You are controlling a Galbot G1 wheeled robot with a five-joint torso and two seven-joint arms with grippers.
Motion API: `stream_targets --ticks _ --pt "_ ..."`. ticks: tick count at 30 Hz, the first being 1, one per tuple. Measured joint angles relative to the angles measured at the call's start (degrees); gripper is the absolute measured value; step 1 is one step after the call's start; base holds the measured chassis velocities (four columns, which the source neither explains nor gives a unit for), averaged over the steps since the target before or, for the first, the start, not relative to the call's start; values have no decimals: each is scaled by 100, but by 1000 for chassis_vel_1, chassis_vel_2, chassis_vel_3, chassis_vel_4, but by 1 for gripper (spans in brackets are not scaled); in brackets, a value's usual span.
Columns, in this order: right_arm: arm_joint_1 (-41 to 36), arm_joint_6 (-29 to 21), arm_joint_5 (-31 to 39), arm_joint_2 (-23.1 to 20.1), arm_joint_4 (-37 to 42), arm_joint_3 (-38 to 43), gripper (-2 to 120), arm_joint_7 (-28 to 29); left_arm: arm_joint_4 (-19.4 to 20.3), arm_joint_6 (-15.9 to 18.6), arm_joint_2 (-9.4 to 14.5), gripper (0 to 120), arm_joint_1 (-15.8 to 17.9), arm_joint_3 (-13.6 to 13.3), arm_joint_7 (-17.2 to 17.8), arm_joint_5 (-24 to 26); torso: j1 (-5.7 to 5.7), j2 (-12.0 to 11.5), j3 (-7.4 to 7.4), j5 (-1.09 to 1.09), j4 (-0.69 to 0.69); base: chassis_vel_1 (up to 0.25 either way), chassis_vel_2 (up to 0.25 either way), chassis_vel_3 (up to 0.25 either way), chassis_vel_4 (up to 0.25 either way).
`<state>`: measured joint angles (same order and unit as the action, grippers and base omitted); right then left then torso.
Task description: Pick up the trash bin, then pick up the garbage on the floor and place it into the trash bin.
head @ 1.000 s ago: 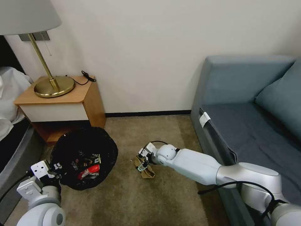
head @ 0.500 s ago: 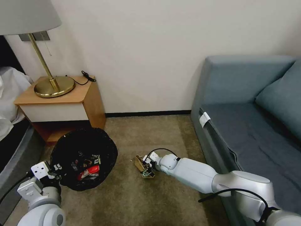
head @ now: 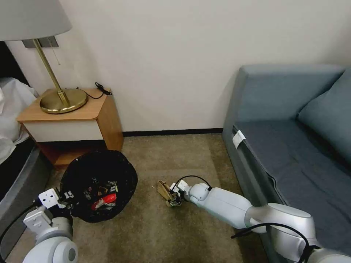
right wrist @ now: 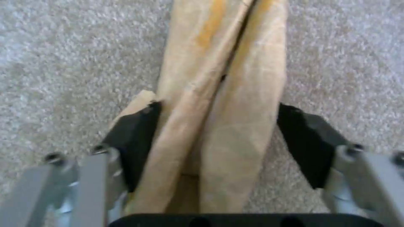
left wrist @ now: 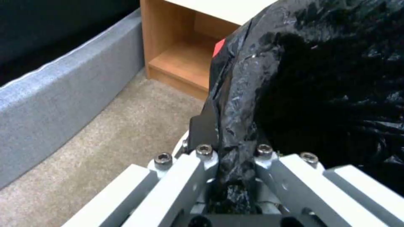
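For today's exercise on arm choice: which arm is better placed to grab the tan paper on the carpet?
Right. The right tool already straddles the tan crumpled paper on the carpet, pads either side, not yet shut. The left tool is clamped on the trash bin bag.

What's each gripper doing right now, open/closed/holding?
Left gripper: closed on the bag-lined rim of the trash bin.
Right gripper: open, fingers straddling the tan crumpled paper on the carpet, not yet clamped.

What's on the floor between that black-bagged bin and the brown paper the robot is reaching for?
Just a small white speck on otherwise bare carpet, as the head view shows. The trash bin sits left of it, and the tan paper lies right of it, with the right hand at the paper.
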<state>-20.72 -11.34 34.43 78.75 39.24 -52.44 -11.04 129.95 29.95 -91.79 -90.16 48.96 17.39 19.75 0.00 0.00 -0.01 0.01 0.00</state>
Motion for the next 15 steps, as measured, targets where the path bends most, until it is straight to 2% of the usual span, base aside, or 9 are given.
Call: stream_targets --ticks 2,3,7,8,11,13,15 --pt "-24 71 -29 5 -28 29 59 -42 -17 -8 0 3 6 0 0 -10 0 0 0 0 0 0 0 0 0" --pt "-24 71 -29 5 -28 29 59 -42 -17 -8 0 3 6 0 0 -10 0 0 0 0 0 0 0 0 0" --pt "-41 139 -33 -14 -9 31 42 -78 -26 -23 0 3 12 1 -1 -12 0 0 0 0 1 0 0 0 0" --pt "-41 139 -33 -14 -9 31 42 -78 -26 -23 0 3 12 1 -1 -12 0 0 0 0 1 0 0 0 0" --pt "-40 183 -25 -53 36 21 26 -112 -34 -26 -1 3 13 5 -1 -13 0 0 0 -1 0 0 0 0 0" --pt "-39 186 -23 -56 39 20 26 -115 -34 -27 -1 3 13 5 -2 -13 0 0 0 -1 0 0 0 0 0" --pt "-17 212 8 -76 87 -2 13 -136 -41 -32 -3 3 20 8 -4 -13 0 0 0 -1 0 0 0 0 0"
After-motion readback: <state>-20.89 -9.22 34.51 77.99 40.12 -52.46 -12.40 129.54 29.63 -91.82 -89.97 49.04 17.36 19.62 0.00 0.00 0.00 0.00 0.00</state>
